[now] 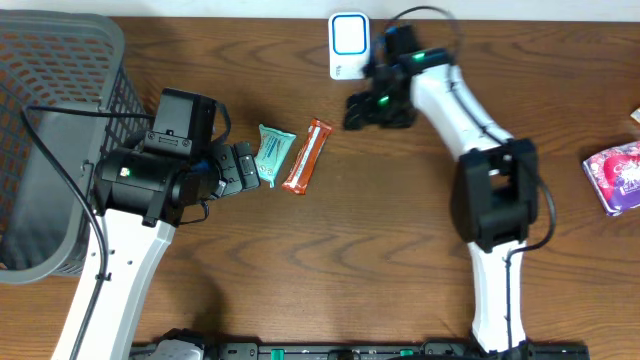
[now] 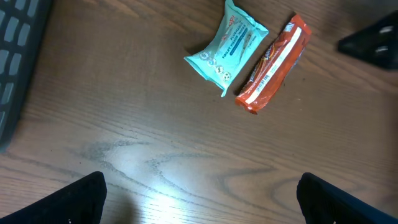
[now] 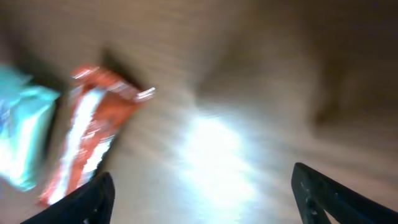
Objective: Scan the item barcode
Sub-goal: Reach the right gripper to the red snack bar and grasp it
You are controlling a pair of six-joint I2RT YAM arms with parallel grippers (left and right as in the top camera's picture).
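Note:
Two items lie side by side mid-table: a teal wipes packet (image 1: pixel 272 153) (image 2: pixel 227 50) and an orange snack bar (image 1: pixel 306 155) (image 2: pixel 273 62). The white and blue scanner (image 1: pixel 348 43) stands at the far edge. My left gripper (image 1: pixel 246 166) (image 2: pixel 202 200) is open just left of the teal packet, bare wood between its fingers. My right gripper (image 1: pixel 366 108) (image 3: pixel 205 199) is open and empty, hovering right of the orange bar (image 3: pixel 93 137), below the scanner. The right wrist view is blurred, with the teal packet (image 3: pixel 22 130) at its left edge. No barcode shows.
A grey mesh basket (image 1: pixel 50 130) fills the left side beside my left arm. A pink packet (image 1: pixel 618 176) lies at the right edge. In the left wrist view the right gripper's dark body (image 2: pixel 373 43) shows beyond the orange bar.

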